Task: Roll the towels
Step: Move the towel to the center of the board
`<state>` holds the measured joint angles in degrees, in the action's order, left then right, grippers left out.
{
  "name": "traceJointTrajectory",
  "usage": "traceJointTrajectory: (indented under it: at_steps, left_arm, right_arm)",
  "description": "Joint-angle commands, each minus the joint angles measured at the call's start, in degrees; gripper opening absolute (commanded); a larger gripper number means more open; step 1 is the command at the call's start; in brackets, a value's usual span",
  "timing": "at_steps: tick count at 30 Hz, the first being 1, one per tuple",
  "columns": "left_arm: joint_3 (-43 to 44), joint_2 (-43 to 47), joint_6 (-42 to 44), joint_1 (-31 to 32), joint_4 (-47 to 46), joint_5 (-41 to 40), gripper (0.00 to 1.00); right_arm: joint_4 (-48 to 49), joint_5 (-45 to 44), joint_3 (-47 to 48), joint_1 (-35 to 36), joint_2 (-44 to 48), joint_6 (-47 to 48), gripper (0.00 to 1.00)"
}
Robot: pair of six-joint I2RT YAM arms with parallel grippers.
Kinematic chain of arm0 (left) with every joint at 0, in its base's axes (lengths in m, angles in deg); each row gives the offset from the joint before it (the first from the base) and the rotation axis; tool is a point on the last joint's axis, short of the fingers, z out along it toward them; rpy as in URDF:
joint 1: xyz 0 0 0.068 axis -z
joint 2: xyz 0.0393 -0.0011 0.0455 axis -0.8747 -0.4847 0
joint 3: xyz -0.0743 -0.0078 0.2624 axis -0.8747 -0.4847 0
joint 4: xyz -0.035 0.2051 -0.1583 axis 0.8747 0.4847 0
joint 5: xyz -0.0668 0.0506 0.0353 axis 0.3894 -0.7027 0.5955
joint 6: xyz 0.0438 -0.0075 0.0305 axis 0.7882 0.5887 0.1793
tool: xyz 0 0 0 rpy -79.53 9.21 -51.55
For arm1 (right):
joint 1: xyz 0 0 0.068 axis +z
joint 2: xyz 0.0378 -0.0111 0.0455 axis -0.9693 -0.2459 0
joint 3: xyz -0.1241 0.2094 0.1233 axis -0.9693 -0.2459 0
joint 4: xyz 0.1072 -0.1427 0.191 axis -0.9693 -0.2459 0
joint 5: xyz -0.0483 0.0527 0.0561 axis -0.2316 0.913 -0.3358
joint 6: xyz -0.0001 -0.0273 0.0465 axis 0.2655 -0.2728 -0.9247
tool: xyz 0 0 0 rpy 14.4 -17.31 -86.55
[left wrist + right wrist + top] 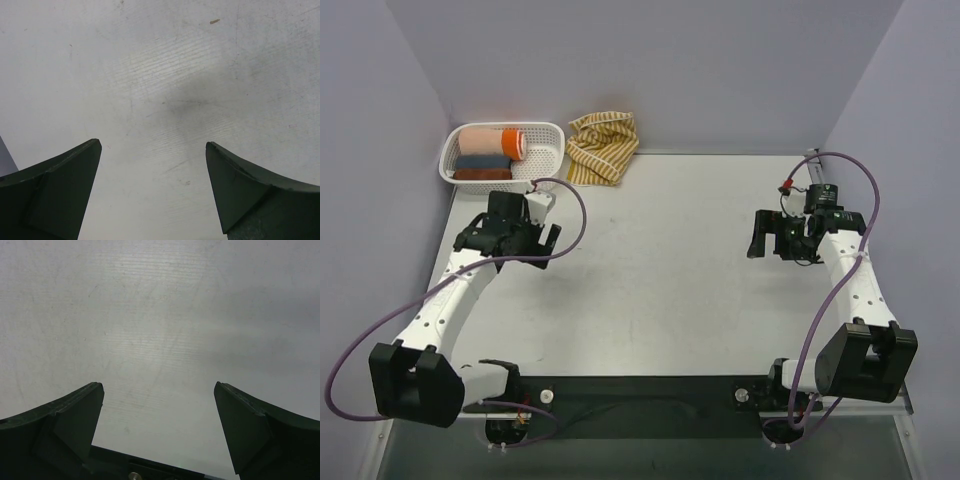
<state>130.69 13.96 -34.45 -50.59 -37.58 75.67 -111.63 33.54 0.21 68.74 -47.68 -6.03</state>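
The yellow-and-white striped towel [602, 147] lies crumpled in a heap at the far edge of the table, just right of the basket. My left gripper [542, 245] is open and empty over the left part of the table, well short of the towel. My right gripper [761, 236] is open and empty over the right part of the table. In the left wrist view my left gripper [153, 146] shows only bare tabletop between its fingers. In the right wrist view my right gripper [159, 387] shows the same. The towel is out of both wrist views.
A white basket [548, 160] at the far left corner holds a peach-and-orange roll [492, 142], a grey-blue roll [482, 161] and a reddish-brown roll [482, 174]. Purple-grey walls close in the back and sides. A dark strip [650, 390] runs along the near edge.
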Motion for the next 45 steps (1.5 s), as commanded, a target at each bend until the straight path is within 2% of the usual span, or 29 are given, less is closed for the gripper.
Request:
traceJointTrajectory:
  at_steps: [1,8,15,23,27,30,36,42,45]
  left_arm:
    - [1.3,-1.3,0.8,1.4,-4.3,-2.3,0.97]
    - [8.4,-11.8,1.1,6.4,-6.6,-3.8,0.97]
    - [19.5,-29.5,3.5,11.4,-14.2,-5.1,0.97]
    - [46.3,-53.1,7.5,13.5,-16.2,-10.9,0.97]
    - [56.4,-63.6,8.8,13.8,-17.2,-13.5,0.97]
    - [60.0,-67.7,10.0,13.8,-21.5,-14.1,0.97]
    - [61.0,-71.9,14.9,13.8,-31.4,-17.5,0.97]
    - [70.6,-79.7,18.9,13.1,-29.0,-21.3,0.97]
    - [74.8,-82.4,18.0,12.4,-25.5,-20.2,0.92]
  right_arm:
    - [-1.4,1.4,2.4,0.4,0.6,0.7,1.00]
    - [-1.4,0.7,3.5,0.5,-0.9,0.7,1.00]
    - [-1.5,-0.2,5.4,0.5,-2.6,0.0,1.00]
    - [-3.9,-3.3,7.3,1.1,-4.9,1.4,1.00]
    - [-5.0,-4.4,7.8,1.3,-6.1,2.1,1.00]
    - [-5.0,-4.9,7.5,1.3,-6.7,2.4,1.00]
    - [-5.0,-6.0,7.7,1.3,-7.5,2.8,1.00]
    - [-5.1,-5.8,7.8,1.3,-8.3,2.3,1.00]
    - [-5.0,-6.1,7.5,1.3,-8.0,2.6,1.00]
